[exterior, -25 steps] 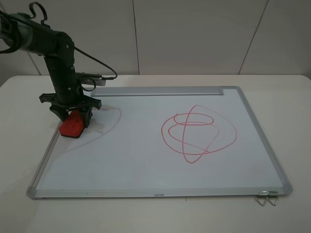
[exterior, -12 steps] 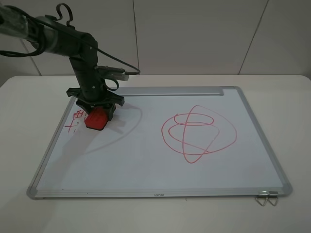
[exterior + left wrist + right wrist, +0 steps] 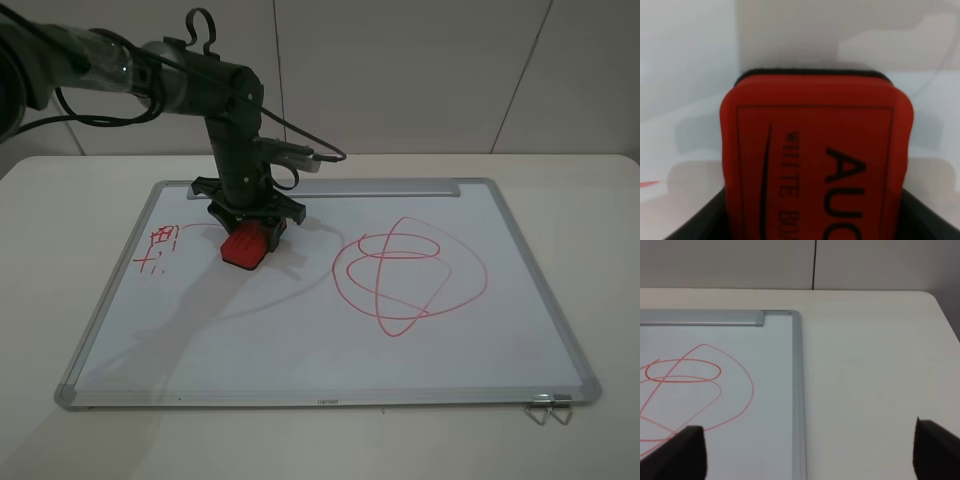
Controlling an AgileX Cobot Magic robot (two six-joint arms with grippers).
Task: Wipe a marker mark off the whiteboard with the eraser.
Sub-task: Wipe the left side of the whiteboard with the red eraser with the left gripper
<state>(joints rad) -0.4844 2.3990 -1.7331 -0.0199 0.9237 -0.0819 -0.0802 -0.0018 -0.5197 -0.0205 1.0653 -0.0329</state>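
The whiteboard point(image 3: 300, 330) lies flat on the table, its silver tray strip at the far edge. The small red marker mark point(image 3: 158, 247), a boxy grid doodle, sits near the board's left edge. My left gripper point(image 3: 246, 238) is shut on the red eraser point(image 3: 243, 246), which is pressed to the board right of the mark and apart from it. The left wrist view shows the eraser point(image 3: 815, 160) with its dark lettering and black felt base. My right gripper point(image 3: 807, 460) is open and raised at the near right, facing the board's far right corner; it does not show in the high view.
A larger red drawing of overlapping ovals point(image 3: 408, 275) fills the board's right half and also shows in the right wrist view point(image 3: 690, 385). A metal clip point(image 3: 548, 408) lies at the board's near right corner. A white wall stands behind the table.
My left gripper has slid the eraser rightward across the board, from the left edge to almost a third of the way over. The small red mark, covered before, now shows.
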